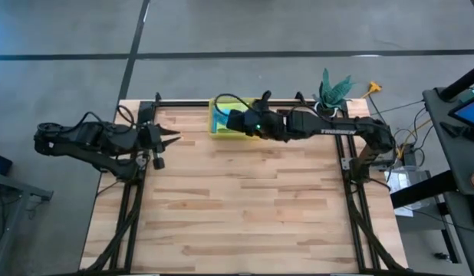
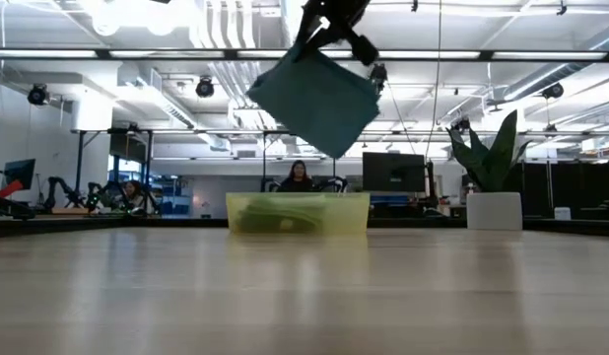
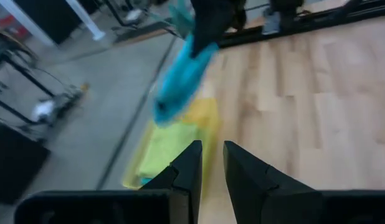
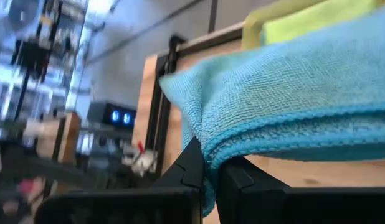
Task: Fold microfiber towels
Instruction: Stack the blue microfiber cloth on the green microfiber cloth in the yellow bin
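Fingers of the right gripper [image 4: 208, 171] were pinched shut on the edge of a teal towel [image 2: 316, 99], the cloth bunched between them and spilling outward past the tips. That towel hung in the air above the yellow bin [image 2: 299, 213] at the table's [image 1: 245, 215] far edge (clear of the rim, in the low view). A lime green towel [image 3: 167, 146] lay inside the bin. Off at the table's left side, the left gripper [image 3: 208, 165] waited with its fingers slightly apart, holding nothing.
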